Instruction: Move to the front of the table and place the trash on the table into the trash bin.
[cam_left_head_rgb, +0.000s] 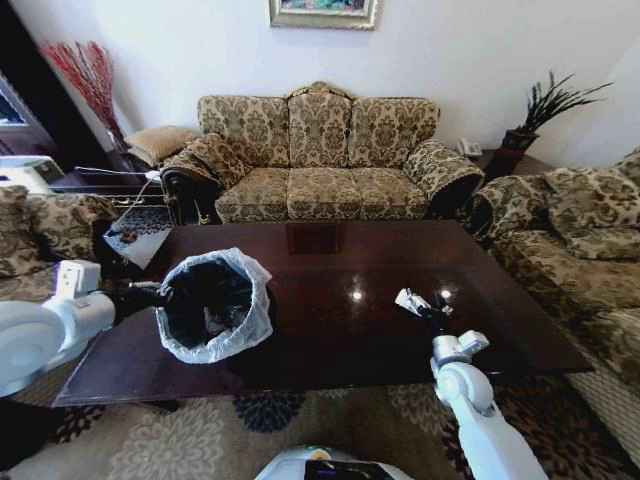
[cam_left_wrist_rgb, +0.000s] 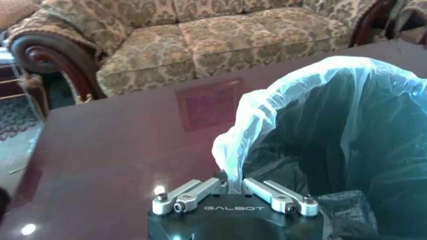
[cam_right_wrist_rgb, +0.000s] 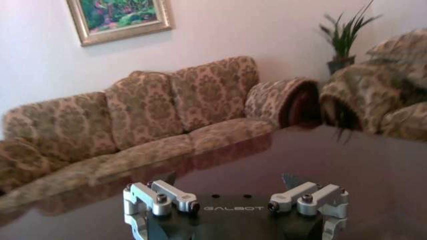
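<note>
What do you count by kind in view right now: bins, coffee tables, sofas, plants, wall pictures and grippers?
trash bin: 1
table: 1
sofas: 3
plants: 2
framed picture: 1
grippers: 2, the left gripper shut on the trash bin's rim, the right gripper open over the table
Total: 10

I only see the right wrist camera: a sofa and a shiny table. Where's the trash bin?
Observer: The trash bin is at the left end of the table, in the head view.
Operator: Is something holding it?
Observer: Yes, the left gripper is pinched shut on its bag-lined rim.
Operator: Where's my gripper from there?
Observer: The right gripper hangs over the table's right half, well apart from the bin.
</note>
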